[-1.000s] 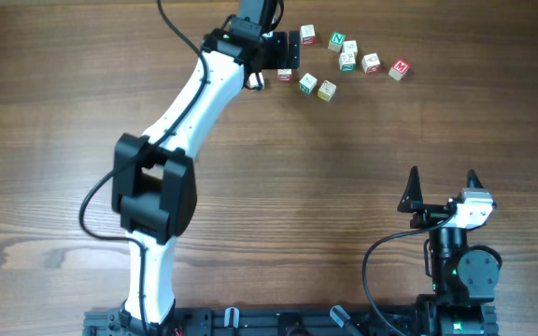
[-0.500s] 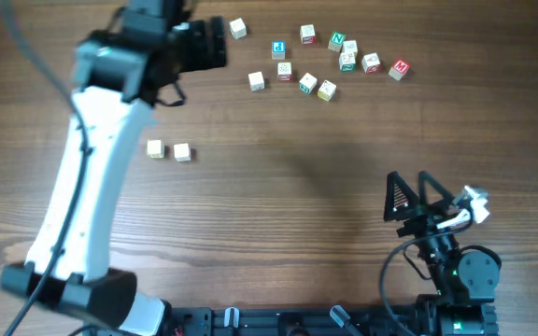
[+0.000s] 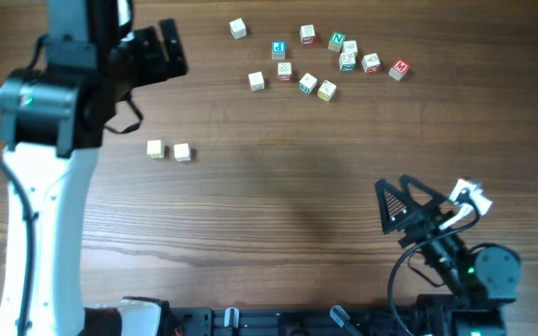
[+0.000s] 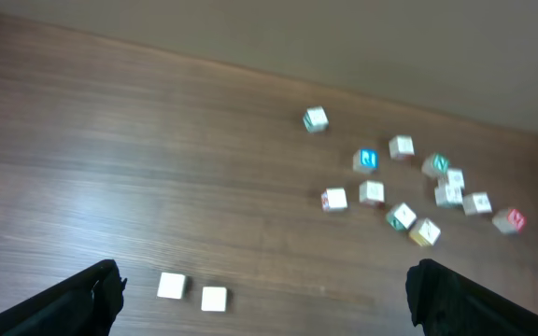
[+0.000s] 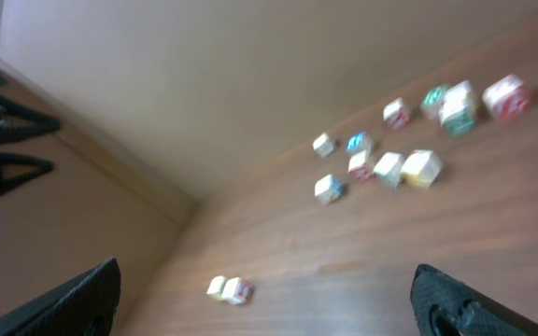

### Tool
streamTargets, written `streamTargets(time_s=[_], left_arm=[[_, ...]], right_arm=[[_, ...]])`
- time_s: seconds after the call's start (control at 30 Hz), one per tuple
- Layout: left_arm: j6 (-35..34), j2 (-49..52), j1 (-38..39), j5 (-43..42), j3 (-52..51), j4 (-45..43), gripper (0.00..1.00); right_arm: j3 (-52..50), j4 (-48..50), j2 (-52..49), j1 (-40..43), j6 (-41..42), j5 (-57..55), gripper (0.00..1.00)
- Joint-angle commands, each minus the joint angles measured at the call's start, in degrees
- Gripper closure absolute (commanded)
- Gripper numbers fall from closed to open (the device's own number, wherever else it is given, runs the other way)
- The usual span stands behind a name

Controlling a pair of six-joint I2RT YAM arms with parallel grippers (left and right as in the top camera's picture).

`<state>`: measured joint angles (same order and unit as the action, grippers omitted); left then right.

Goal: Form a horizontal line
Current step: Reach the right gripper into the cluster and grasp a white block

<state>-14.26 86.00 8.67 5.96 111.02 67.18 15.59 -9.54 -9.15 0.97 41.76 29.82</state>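
Note:
Two small pale cubes (image 3: 155,148) (image 3: 182,151) lie side by side in a short horizontal row at mid-left, with a small gap between them. In the left wrist view this pair (image 4: 191,291) shows low between the fingers, and in the right wrist view the pair (image 5: 229,289) lies far off. My left gripper (image 3: 177,49) hangs open and empty above the table's upper left, up and away from the pair. At the lower right my right gripper (image 3: 392,187) is open and empty too.
Several loose lettered cubes (image 3: 326,90) are scattered at the top centre-right, also seen as a cluster (image 4: 402,217) in the left wrist view and a cluster (image 5: 390,168) in the right wrist view. One plain cube (image 3: 238,29) sits apart at the top.
The left arm has swung from the cube cluster to the far left, uncovering the two pale cubes. The right gripper has tilted and shifted slightly left.

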Motion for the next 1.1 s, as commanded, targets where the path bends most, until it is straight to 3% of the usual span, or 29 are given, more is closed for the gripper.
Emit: streamTargets(time_s=[0.0,0.2,0.33,0.53,0.67,0.9,1.07], left_arm=[[-1.49,-3.85,-3.63,-0.13,0.37,-0.22,0.0],[-1.66,-8.72,-7.3,-0.13,0.37,0.92,0.0],[-1.66,-10.27,-7.3,-0.11,0.37,1.86,0.0],[-1.62,-10.29,-7.3,-0.09,0.37,1.2,0.0],[-1.6,-10.29,-7.3,-0.11,0.37,1.29,0.0],[-1.57,-10.29,-7.3,-0.11,0.37,4.13,0.0],[-1.55,-10.23,-7.3,-0.11,0.35,5.75,0.0]], right_arm=[[9.27,-2.49,-9.38,0.17,-15.52,-3.45,0.0],[20.85,-5.64,-25.0,-0.7,-24.72,-2.82,0.01],[26.88,-7.06,-31.5,-6.34,-28.44,-3.89,0.01],[32.02,-7.58,-40.04,-24.87,-30.14,-22.82,0.01],[37.62,-8.15,-52.37,-37.42,-31.98,-41.64,0.01],[53.37,-10.69,-74.62,-38.6,-34.27,-50.69,0.0],[63.76,-12.0,-84.59,-37.42,-34.05,-54.95,0.0]])
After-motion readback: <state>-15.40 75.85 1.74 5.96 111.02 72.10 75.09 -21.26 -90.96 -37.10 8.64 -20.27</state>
